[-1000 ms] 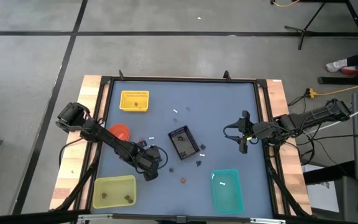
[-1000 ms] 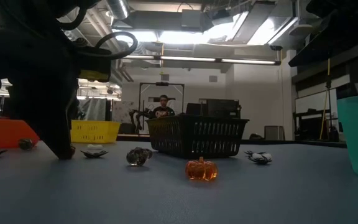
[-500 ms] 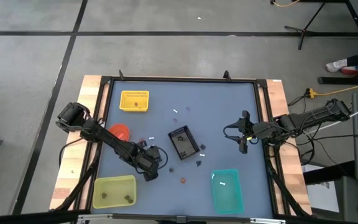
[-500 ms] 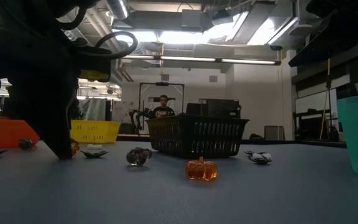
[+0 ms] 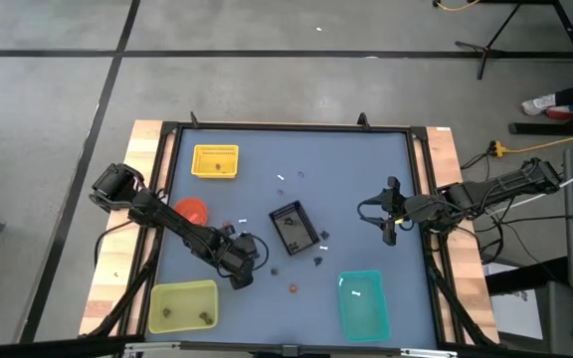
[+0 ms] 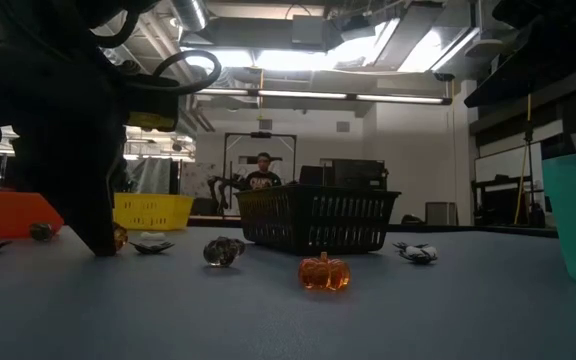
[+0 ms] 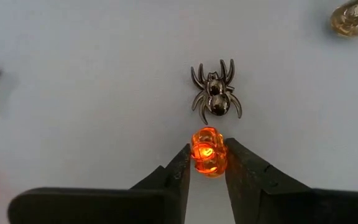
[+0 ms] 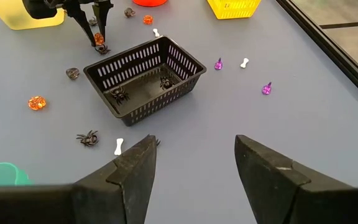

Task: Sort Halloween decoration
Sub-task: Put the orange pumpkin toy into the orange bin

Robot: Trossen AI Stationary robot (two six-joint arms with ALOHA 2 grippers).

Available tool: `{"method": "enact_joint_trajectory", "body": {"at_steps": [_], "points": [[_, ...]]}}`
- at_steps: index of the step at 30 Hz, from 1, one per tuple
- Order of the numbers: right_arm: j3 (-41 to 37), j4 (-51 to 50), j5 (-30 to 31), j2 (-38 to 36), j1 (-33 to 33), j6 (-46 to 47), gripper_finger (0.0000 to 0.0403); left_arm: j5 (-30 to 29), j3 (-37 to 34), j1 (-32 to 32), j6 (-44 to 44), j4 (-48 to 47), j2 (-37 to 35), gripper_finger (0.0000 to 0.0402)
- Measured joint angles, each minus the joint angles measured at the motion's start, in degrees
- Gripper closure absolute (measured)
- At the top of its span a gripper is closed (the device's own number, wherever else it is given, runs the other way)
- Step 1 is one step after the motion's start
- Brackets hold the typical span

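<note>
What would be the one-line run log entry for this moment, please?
left hand: closing around orange pumpkin trinket, on table beside black spider | right hand: open, waiting above table | black basket: holds two spiders

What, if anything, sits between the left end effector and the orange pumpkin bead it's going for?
Nothing visible. The left end effector already has the orange pumpkin bead between its fingers. The black spider lies just beyond the bead, not between. The right end effector waits open on the far side of the black basket.
</note>
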Motion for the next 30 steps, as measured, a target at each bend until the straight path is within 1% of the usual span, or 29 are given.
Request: {"method": "enact_joint_trajectory", "body": {"at_steps": [7,16,20,25,30], "points": [[0.0,0.0,0.0,0.0,0.0,0.0,0.0187,0.0,-0.1,0.0,0.3,-0.7,-1.2,0.0347],[0.0,0.0,0.0,0.0,0.0,0.0,0.0187,0.5,-0.2,0.5,1.5,-1.0,-2.5,0.0384],[0.0,0.0,0.0,0.0,0.0,0.0,0.0187,0.5,-0.2,0.7,1.5,-0.3,-2.5,0.0391],[0.0,0.0,0.0,0.0,0.0,0.0,0.0187,0.5,-0.1,1.3,1.6,0.6,-2.6,0.0375],[0.0,0.0,0.0,0.0,0.0,0.0,0.0188,0.5,-0.1,2.7,1.6,1.2,-2.6,0.0336]]}}
